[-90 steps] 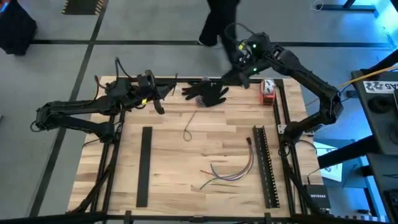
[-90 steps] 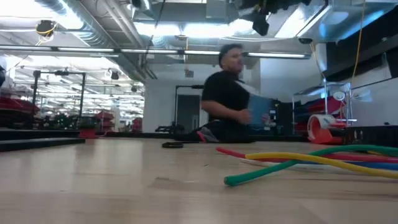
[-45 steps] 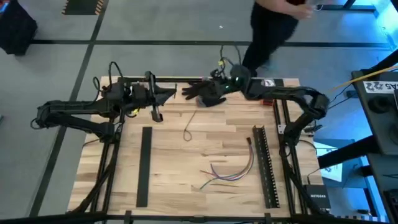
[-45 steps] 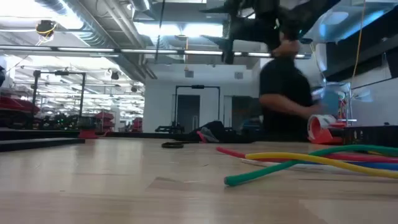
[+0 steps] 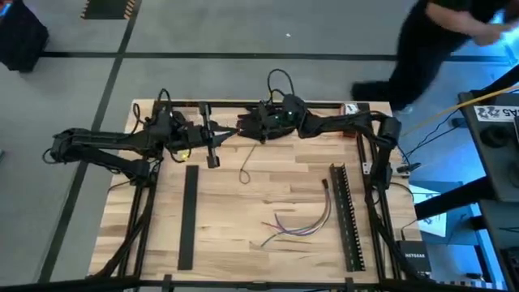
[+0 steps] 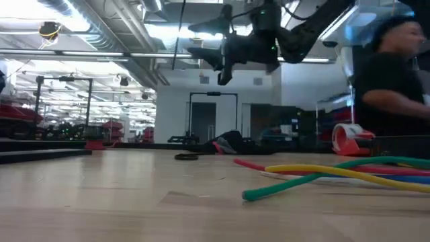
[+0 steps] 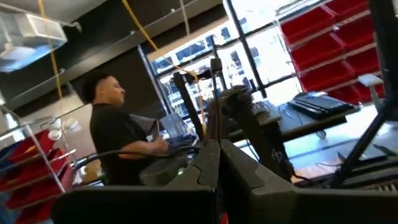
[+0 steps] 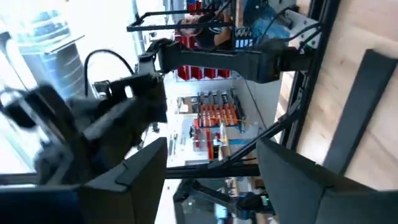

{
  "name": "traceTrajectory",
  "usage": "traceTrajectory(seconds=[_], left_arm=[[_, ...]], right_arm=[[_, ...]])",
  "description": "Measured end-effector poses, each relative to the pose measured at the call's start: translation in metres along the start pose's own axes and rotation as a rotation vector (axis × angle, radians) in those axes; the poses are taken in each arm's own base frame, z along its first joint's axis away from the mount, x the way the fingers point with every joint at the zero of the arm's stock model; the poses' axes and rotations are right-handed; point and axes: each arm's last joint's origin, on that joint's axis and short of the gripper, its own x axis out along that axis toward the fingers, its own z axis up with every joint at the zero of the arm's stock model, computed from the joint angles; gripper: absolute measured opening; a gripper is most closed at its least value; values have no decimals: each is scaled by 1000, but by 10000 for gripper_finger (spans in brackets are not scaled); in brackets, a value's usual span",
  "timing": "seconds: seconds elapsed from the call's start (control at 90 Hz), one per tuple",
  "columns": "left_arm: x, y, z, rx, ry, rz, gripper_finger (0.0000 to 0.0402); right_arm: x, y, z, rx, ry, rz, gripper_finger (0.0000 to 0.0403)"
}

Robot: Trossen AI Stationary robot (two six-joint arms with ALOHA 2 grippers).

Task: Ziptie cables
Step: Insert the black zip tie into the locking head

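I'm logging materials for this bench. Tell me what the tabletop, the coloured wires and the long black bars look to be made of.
Light plank tabletop: wood, probably butcher-block, by its strips and grain; matte.
Thin curved coloured wires: likely plastic-insulated, smooth and slightly glossy in the low view; cores hidden.
Long black bars: matte black, plastic or metal; cannot tell which.

On the table [image 5: 219,203], the cables [image 5: 296,223] lie bunched near the front edge, right of centre. A plain bar [image 5: 188,215] lies on the left part; a second bar [image 5: 345,215] runs along the right side, just beside the cables. Both arms reach over the rear edge: the left gripper [image 5: 212,142] from the left, the right gripper [image 5: 250,126] from the right, near each other. A person [image 5: 442,40] stands behind the table's right corner.
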Motion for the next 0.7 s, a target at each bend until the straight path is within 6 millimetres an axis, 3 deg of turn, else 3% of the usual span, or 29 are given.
traceTrajectory(seconds=[0.156,0.444,0.7], left_arm=[[2,-1,-2,2,-1,-28,0],[2,-2,-3,23,1,-29,0],[2,-7,0,15,-13,-48,0]], right_arm=[[12,4,7,1,20,15,239],[30,-2,-1,29,70,-5,235],[28,-7,4,-19,-2,-38,181]])
